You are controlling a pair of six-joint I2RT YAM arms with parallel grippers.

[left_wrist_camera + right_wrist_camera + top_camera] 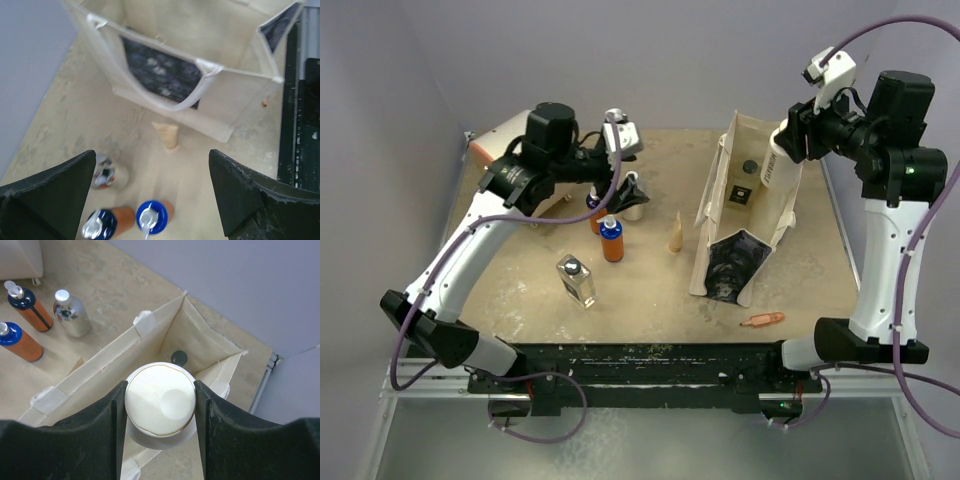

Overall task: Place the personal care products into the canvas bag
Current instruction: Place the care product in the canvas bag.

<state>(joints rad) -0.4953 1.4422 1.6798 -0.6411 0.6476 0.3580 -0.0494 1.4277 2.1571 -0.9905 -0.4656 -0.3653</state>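
Care is going into this drop: my right claw (160, 407) is gripping the cream-white round bottle (160, 390), jaws half-closed, over the beige canvas bag (95, 365), close to one wall. I'm aiming to centre it and lower it inside before releasing. My left claw (151, 167) is gaping empty above the orange blue-capped bottles (152, 215).

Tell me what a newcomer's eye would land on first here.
First, the tall canvas bag standing open right of centre, with the right gripper holding a cream-white bottle at its open top. Next, the open left gripper hovering above two orange bottles with blue caps and a silver bottle near the centre. One clear squarish bottle sits alone nearer the front.
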